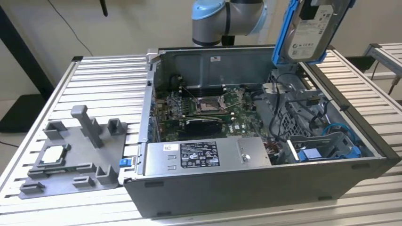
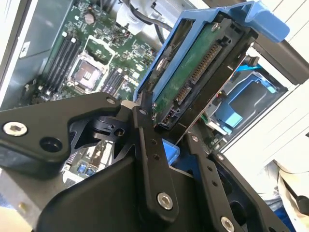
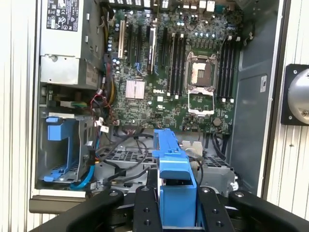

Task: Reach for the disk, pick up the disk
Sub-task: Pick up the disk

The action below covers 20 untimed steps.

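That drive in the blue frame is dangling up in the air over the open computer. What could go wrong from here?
1. The disk hangs high above the open case, held by the pincer at one end. If the grip slips, it would likely drop onto the motherboard or the cables beneath.
2. The pincer seems to clamp the blue bracket, not the metal body, so the plastic might flex and let the disk tilt.
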Motion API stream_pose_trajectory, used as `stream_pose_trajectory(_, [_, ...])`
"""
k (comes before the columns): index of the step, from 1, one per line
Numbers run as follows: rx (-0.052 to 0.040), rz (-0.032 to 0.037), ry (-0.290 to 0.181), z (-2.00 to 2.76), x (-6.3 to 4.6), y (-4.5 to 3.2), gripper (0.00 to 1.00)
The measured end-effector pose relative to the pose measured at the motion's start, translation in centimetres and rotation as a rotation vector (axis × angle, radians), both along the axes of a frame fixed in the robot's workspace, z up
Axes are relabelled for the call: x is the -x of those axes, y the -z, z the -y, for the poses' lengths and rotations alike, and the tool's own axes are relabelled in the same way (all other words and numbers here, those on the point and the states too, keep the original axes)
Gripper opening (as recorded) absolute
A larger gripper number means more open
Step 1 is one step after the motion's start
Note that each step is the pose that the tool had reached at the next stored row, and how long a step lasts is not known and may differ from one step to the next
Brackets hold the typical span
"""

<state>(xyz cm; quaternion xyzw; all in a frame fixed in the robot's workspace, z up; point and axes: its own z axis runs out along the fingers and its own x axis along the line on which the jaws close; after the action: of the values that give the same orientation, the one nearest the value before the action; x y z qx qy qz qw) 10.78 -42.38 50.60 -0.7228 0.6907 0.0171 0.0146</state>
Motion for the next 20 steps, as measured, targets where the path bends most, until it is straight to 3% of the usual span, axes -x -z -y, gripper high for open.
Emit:
stream_pose_trajectory(13, [0.0001, -0.0006, 0.0, 2.18, 0.0, 0.0, 0.0])
stream_pose_trajectory(20, [-0.0001, -0.0011, 0.001, 3.7, 0.0, 0.0, 0.0])
